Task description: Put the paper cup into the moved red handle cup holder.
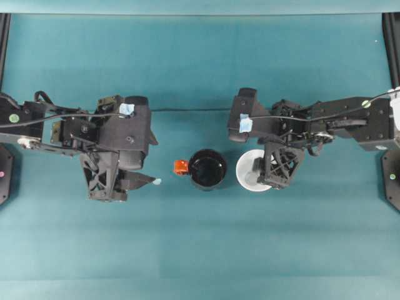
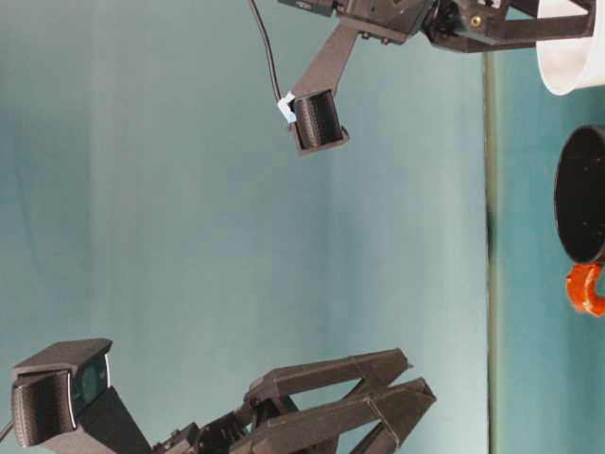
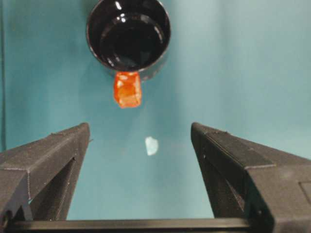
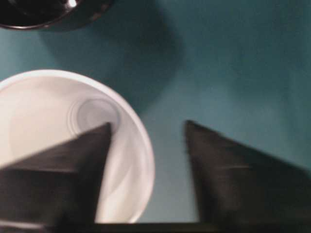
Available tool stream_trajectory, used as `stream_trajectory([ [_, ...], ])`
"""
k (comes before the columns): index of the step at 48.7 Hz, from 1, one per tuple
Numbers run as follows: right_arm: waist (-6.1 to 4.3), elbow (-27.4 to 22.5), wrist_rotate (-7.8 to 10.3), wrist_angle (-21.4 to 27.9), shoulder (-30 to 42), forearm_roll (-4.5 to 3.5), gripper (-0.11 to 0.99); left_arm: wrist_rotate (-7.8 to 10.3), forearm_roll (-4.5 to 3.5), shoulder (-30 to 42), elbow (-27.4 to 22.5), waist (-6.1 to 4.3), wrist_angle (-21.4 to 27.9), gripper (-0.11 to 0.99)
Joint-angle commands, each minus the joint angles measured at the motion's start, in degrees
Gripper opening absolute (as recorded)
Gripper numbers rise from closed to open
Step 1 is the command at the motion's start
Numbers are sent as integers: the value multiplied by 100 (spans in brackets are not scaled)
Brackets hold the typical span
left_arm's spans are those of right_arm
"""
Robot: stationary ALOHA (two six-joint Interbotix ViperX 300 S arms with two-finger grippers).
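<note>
Two cups side by side on the bench, right gripper straddling the white one's rim.

Overhead, we see the paper cup [image 1: 250, 172] standing just right of the red handle cup holder [image 1: 207, 169], handle tab toward the left arm; the right gripper [image 1: 273, 176] sits over the cup's far side, and the left gripper [image 1: 134, 183] waits apart from the holder. At table level, the holder [image 2: 579, 194] and the cup [image 2: 570, 47] stand close together, apparently not touching. From the left wrist, the left gripper's fingers [image 3: 46, 165] are spread wide and empty, pointed at the holder [image 3: 128, 34]. From the right wrist, one finger [image 4: 63, 170] is inside the cup [image 4: 43, 116], the other outside, jaws apart. We judge the wall should be pinched gently so it does not crush, then lifted straight and centred before lowering.
</note>
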Motion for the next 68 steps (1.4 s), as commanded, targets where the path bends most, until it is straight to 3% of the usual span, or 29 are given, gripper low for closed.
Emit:
stream_trajectory([
  [1, 35, -105, 18, -18, -18, 9, 11, 0, 18, -35, -53, -9, -18, 90],
  [5, 44, -132, 18, -9, -18, 9, -1, 9, 18, -35, -53, -9, -18, 90],
  [10, 44, -185, 26, 9, -18, 18, -9, 26, 18, -35, -53, -9, -18, 90],
  [23, 44, -255, 26, 264, -53, 18, -10, 9, 18, -35, -53, -9, -35, 90],
  [30, 18, -404, 26, 686, -334, 18, -10, -18, 18, -44, -53, -9, -35, 90],
  [32, -9, -510, 18, 861, -483, 9, -10, -9, 18, -44, -53, -9, -44, 90],
  [42, -352, -1143, 18, 1784, -1257, 18, -10, -18, 18, -44, -79, -9, -44, 89],
  [47, -422, -1362, 9, 2030, -1477, 18, -10, -18, 18, -62, -62, -9, -44, 89],
  [58, -387, -1564, 26, 2118, -1494, 26, -10, -18, 18, -97, -53, -9, -44, 89],
  [68, -246, -1854, 35, 2074, -1230, 70, -10, -35, 18, -105, -79, -79, -9, 89],
])
